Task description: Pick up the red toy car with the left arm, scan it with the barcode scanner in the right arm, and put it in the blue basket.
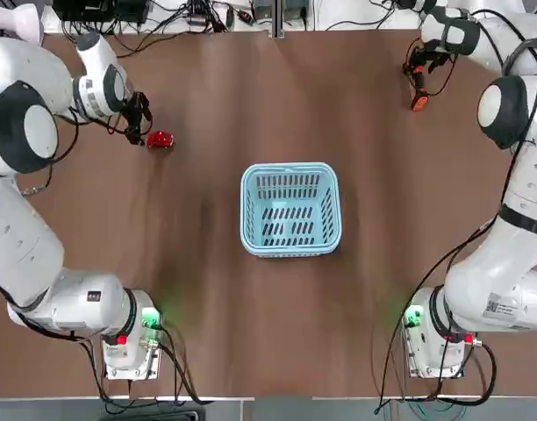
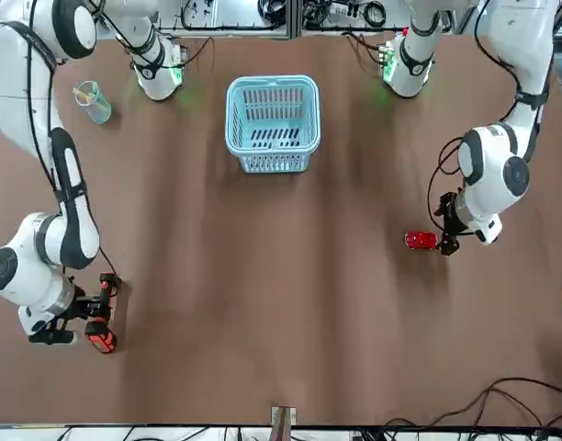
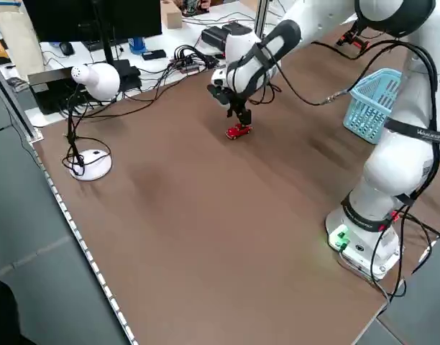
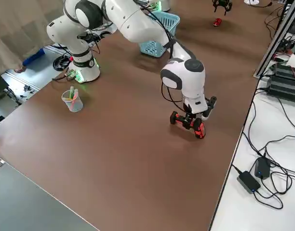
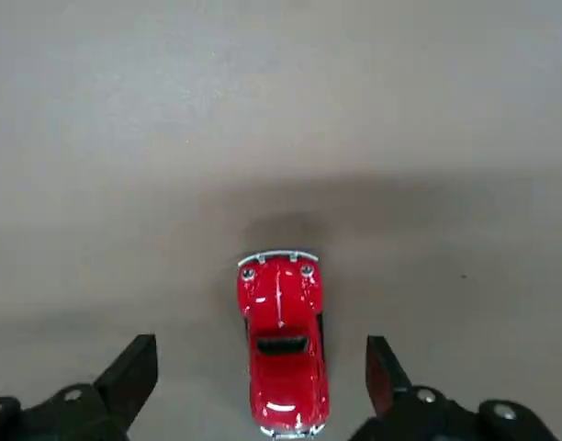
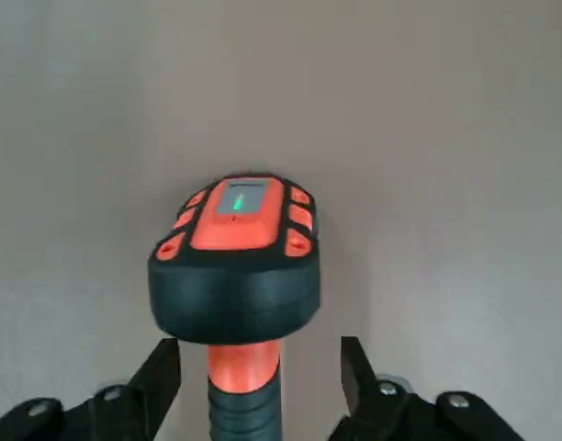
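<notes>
The red toy car [image 1: 160, 139] [image 5: 281, 340] stands on the brown table at the far left. My left gripper [image 1: 139, 123] [image 5: 260, 381] is open and low over it, its fingers on either side of the car's rear without touching. The barcode scanner [image 1: 418, 101] [image 6: 237, 266], black with an orange handle, lies at the far right. My right gripper [image 1: 417, 77] [image 6: 258, 386] straddles its handle, with small gaps showing on both sides. The blue basket [image 1: 290, 167] sits mid-table with nothing in it.
A clear cup [image 2: 93, 101] holding pens stands near the right arm's base. A white desk lamp [image 3: 90, 79] sits on the table's left corner. Cables and electronics [image 1: 189, 13] line the far edge.
</notes>
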